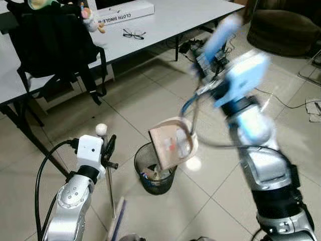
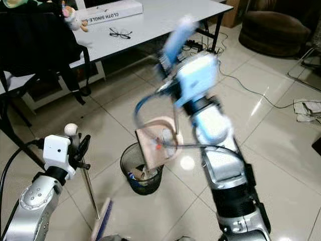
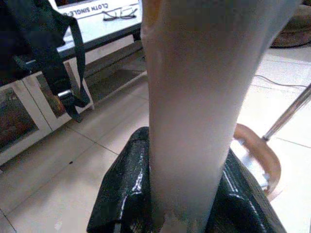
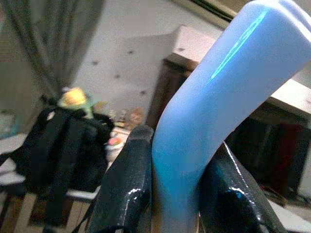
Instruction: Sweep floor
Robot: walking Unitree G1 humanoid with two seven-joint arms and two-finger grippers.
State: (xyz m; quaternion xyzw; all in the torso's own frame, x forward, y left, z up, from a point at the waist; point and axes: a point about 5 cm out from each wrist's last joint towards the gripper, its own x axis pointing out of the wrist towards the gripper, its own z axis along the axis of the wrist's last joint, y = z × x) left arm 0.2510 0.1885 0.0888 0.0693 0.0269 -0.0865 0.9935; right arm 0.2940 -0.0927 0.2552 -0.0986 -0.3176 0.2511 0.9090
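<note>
Pale floor tiles (image 1: 150, 100) run under a white counter (image 1: 190, 15) at the back of the room. Dustpan (image 1: 173, 143): tipped steeply over the mesh waste bin (image 1: 155, 175), which stands on the floor between the two arms. Its pale blue handle (image 4: 214, 111) is clamped between the two black fingers of the right pincer (image 4: 177, 194), raised high; the arm is motion-blurred. Broom (image 2: 103, 221): upright beside the bin, bristle head on the tiles; its pale shaft (image 3: 194, 97) is gripped firmly by the left pincer (image 3: 187, 194).

Judgement: the step in hand is emptying the pan into the bin. To do it well, keep the pan's lip inside the bin rim, tilt until the load slides free, and hold the broom steady and clear of the bin.

The head views show the pan over the bin and, on the counter, a pair of glasses (image 1: 134, 34) and a long box (image 1: 125, 12), with a black backpack (image 1: 50, 40) at its left end. The right wrist view confirms the grip on the handle and shows the backpack against a wall. The left wrist view confirms the grip on the shaft and catches the pan's rim beyond it.
</note>
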